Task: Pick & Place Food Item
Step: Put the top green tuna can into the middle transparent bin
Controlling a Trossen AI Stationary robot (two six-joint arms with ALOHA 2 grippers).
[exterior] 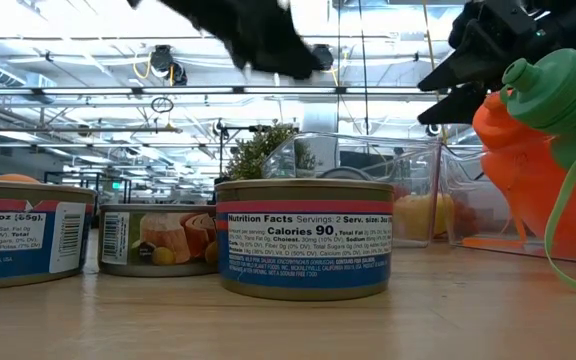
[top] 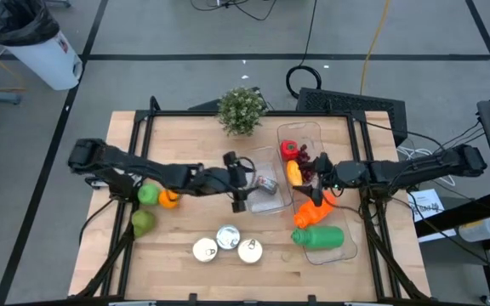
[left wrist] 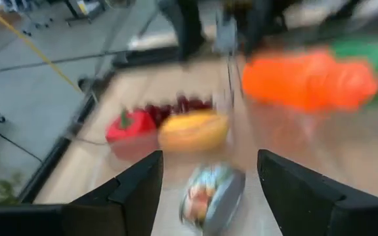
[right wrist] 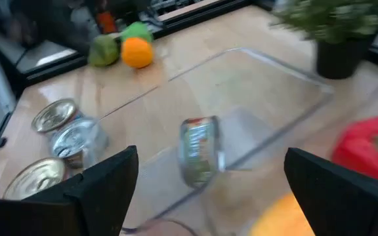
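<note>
Placement looks like the step in hand, judging from how things lie: a small food can [top: 266,184] rests tilted on its edge inside the clear bin [top: 262,208] at the middle of the wooden surface [top: 177,255], and the left gripper [top: 242,182] hovers just beside it with its fingers spread and nothing between them. In the left wrist view the can [left wrist: 212,195] sits between and beyond the parted fingers [left wrist: 133,190], free of them. The right gripper [top: 320,176] hangs over the neighbouring tray [top: 313,136] near a red pepper [top: 288,150], a yellow fruit [top: 293,172] and dark berries [top: 307,166]; its fingers are also apart and empty. Three more cans [top: 227,245] wait at the near edge, with a green pear [top: 143,223], a lime [top: 147,195] and an orange [top: 168,201] on the left. An orange bottle [top: 311,212] and a green one [top: 319,237] lie in the right tray. The next move probably calls for drawing the left arm back and reaching into the middle bin with the right gripper.
</note>
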